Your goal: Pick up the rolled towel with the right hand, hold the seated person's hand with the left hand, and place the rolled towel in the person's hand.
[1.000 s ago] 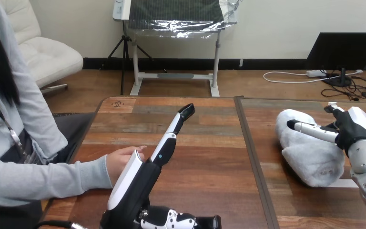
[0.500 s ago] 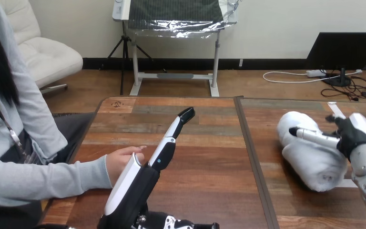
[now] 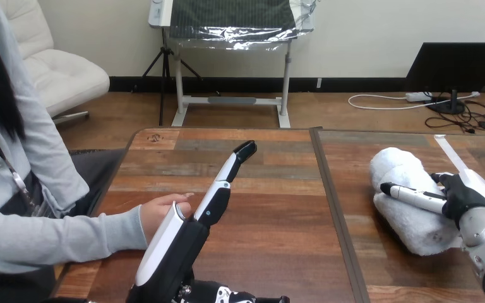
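A white rolled towel [image 3: 403,172] lies on the right half of the wooden table [image 3: 271,183], running from far left to near right. My right hand [image 3: 465,193] lies on the towel's near right part and touches it; the towel rests on the table. My left hand [image 3: 189,245] stands on edge at the near left, open, with fingers [image 3: 230,169] stretched straight toward the far right. The person's hand [image 3: 161,212] rests on the table just left of my left hand, behind its white shell; I cannot tell whether the two touch.
The person's grey-sleeved forearm [image 3: 57,240] comes in from the left edge. A dark seam [image 3: 332,196] divides the table into left and right halves. A strip of white tape [image 3: 447,150] lies on the table beyond the towel.
My right hand has moved nearer and lower along the towel, from its far top to its near right part. The towel shifted slightly. My left hand and the person's hand have hardly moved.
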